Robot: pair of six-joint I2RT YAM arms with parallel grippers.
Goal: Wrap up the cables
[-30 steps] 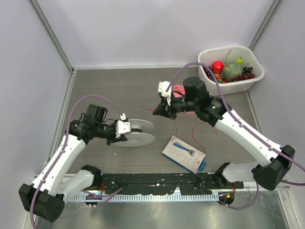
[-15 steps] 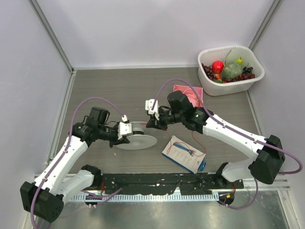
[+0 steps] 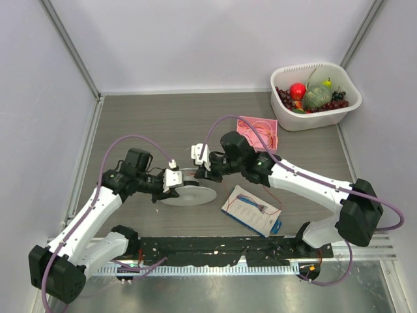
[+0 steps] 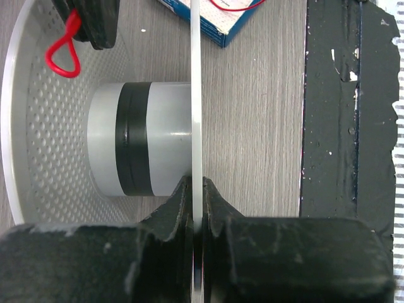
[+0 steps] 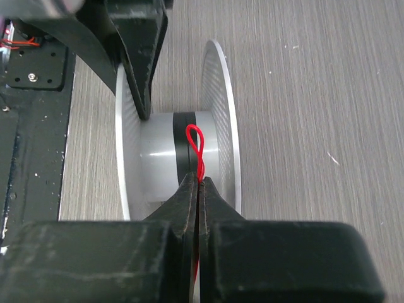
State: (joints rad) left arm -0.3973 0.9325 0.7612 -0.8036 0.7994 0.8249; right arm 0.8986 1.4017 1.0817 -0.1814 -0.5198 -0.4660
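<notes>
White tub holds fruit; left tool clamps the spool, right tool pinches red wire.

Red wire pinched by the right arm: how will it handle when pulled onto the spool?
Likely floppy: the red wire folds into a tiny loop above the right fingers and trails in loose curves over the blue pack. Probably very light and snag-prone, being hair-thin beside the spool.

The white-and-black left arm is bent at the elbow and reached rightward, with the black left gripper closed tight on the thin rim of a grey-white plastic spool. The white-and-black right arm is stretched leftward, and the right gripper is pinched on a hair-fine red wire.
</notes>
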